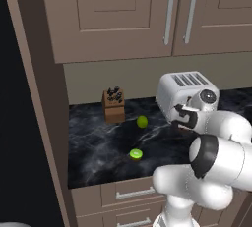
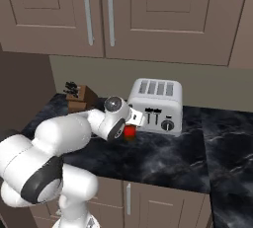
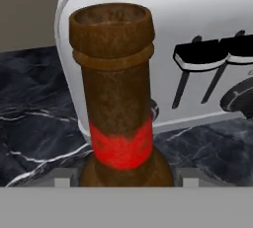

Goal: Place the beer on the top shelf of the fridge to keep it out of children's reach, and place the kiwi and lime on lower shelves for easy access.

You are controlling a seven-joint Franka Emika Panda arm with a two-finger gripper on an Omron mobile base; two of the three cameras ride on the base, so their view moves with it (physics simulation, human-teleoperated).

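The beer (image 3: 116, 98), a brown bottle with a red band at its neck, stands upright on the black marble counter (image 1: 98, 147) just in front of the toaster. My gripper (image 3: 126, 177) is shut on its shoulder, one fingertip (image 3: 62, 178) on each side. From the right base view, a red patch of the beer (image 2: 129, 132) shows below my gripper (image 2: 131, 125). The lime (image 1: 142, 121) lies on the counter left of my gripper (image 1: 183, 119), and the kiwi (image 1: 136, 154) lies cut face up nearer the front edge. The fridge (image 1: 19, 147) is the black mass at far left; its top shelf and lower shelves are out of view.
A white toaster (image 1: 187, 91) (image 2: 155, 104) stands right behind the bottle. A wooden knife block (image 1: 113, 105) (image 2: 79, 96) sits at the back left of the counter. Taupe cupboards (image 1: 113, 14) hang overhead, and drawers (image 1: 133, 194) run under the counter edge.
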